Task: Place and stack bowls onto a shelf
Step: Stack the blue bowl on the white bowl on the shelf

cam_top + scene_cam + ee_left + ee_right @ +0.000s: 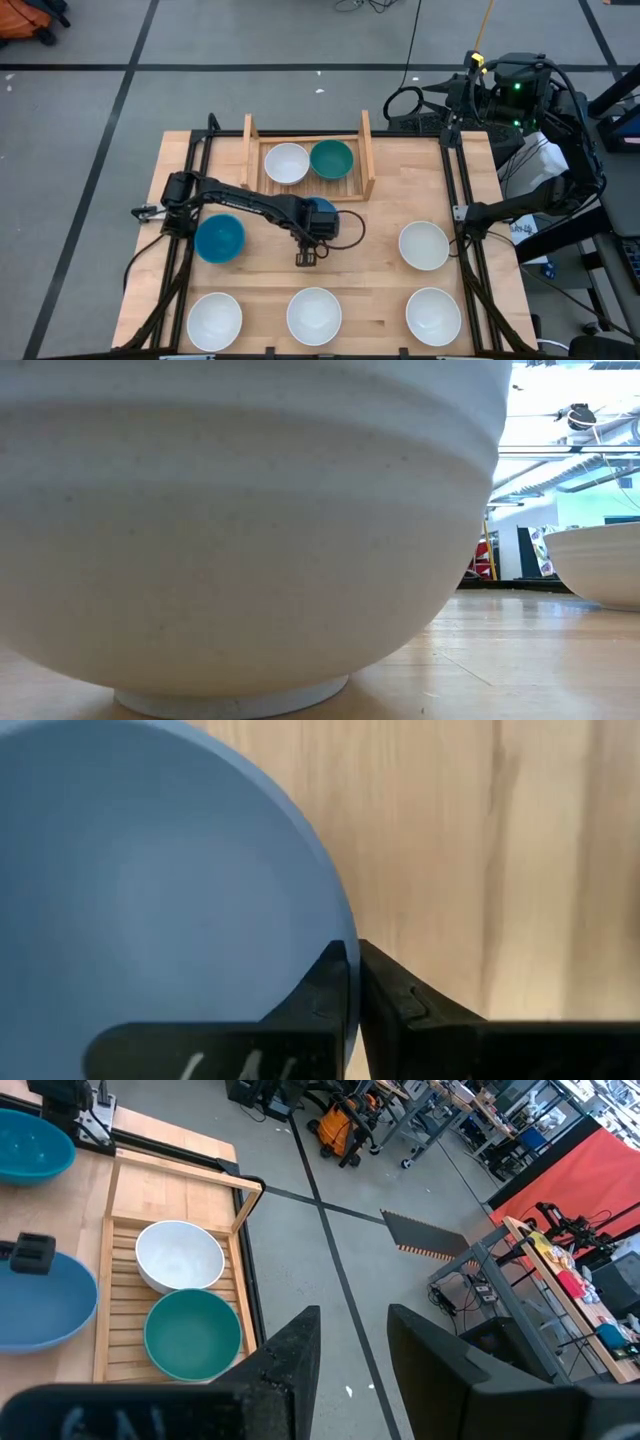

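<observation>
The shelf stands at the table's far middle and holds a white bowl and a dark green bowl side by side on its slats. Just in front of it, my left gripper is shut on a bright blue bowl, which the gripper mostly hides from above. A second blue bowl sits on the table to its left. My right gripper stands open and raised off the table's right side, holding nothing. My left gripper pinches the blue bowl's rim. One finger is inside the bowl and the other outside. The fingers come steeply from above. Whether the bowl's foot is on the table I cannot tell.
Several white bowls rest on the table: one at the right and three along the near edge. The middle one fills the low view. Bare wood lies between the shelf and the near row.
</observation>
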Robot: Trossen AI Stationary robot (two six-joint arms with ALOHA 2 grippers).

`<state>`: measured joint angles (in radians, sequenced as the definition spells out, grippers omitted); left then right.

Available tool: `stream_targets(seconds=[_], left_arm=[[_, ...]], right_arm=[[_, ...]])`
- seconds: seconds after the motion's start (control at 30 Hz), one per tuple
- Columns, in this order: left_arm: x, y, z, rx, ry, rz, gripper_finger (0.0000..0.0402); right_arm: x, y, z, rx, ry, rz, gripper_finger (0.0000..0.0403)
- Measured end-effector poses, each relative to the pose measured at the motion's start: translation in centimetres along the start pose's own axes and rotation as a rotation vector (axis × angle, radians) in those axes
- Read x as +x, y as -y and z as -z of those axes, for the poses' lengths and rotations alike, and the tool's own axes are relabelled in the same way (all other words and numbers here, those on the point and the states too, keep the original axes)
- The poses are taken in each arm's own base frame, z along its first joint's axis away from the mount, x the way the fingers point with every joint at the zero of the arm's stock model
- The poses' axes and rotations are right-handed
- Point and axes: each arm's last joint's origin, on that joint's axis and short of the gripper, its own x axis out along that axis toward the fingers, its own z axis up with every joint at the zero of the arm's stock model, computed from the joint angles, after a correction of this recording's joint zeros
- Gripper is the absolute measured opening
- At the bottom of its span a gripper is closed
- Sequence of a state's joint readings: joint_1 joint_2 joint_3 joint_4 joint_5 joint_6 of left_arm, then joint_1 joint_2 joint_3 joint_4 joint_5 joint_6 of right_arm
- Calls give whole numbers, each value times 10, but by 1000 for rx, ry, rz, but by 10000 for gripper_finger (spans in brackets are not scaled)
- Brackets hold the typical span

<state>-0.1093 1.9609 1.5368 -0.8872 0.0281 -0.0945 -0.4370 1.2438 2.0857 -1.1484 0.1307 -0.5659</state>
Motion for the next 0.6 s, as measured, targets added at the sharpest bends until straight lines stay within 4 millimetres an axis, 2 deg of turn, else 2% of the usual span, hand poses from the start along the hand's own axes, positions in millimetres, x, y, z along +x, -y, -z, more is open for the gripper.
stream_targets(seconds=[0.07,0.27,0.4,0.6], left_arm=[[-14,1,-4,-33,33,5,10],[-87,3,-8,-57,170,-94,10],[-124,-11,1,-95,177,-232,10],[-141,-50,10,-168,73,-335,10]], right_arm=[[0,0,0,0,0,0,114],[0,0,0,0,0,0,114],[0,0,0,0,0,0,114],[0,0,0,-7,0,0,114]])
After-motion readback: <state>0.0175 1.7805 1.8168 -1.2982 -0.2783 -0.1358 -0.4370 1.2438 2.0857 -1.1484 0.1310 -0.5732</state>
